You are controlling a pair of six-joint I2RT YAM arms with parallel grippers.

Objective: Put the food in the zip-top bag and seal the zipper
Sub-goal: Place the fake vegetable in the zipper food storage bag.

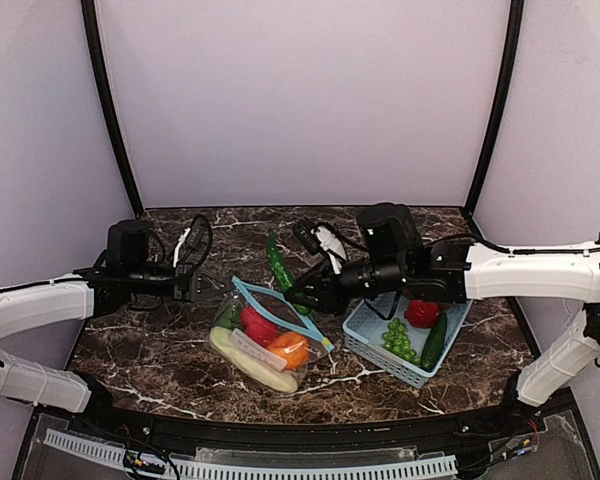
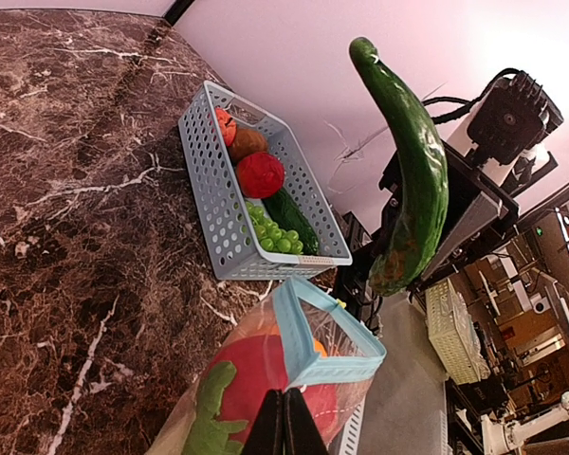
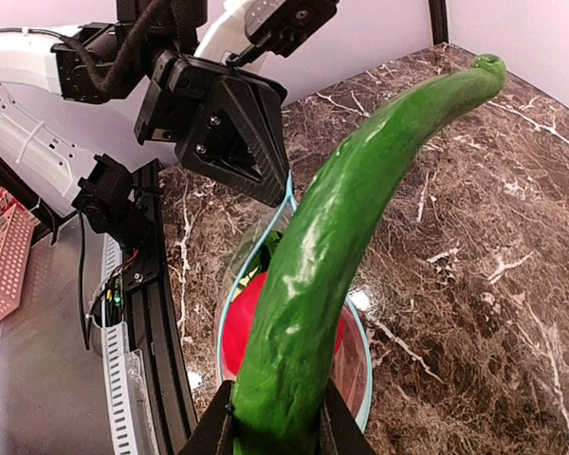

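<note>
While I'm watching the feeds from my end, my right hand [image 3: 275,427] is gripping the fat end of a long green veggie [image 3: 360,209], with the fingers closed in narrow around it. It's holding the veggie up in the air with the thin tip pointing away from the wrist, right over the open mouth of the bag [image 1: 270,335], and none of it is going inside yet.

My left hand [image 2: 284,422] is pinching fully shut on the bag's edge just under the blue zipper strip [image 2: 308,327]. It's lifting that side, so the mouth is standing open in a loop. The zipper is gaping, not sealed.

The bag itself is lying on the desk [image 1: 160,350] between the two arms. It's already carrying a red piece [image 1: 260,325], an orange [image 1: 290,348] and a cream squash [image 1: 250,362] along the near side.

Just to the right of the bag, the basket [image 1: 365,340] is sitting on the desk. It's holding green grapes [image 1: 400,340], a red ball [image 1: 421,313] and a short dark cucumber [image 1: 435,342].
</note>
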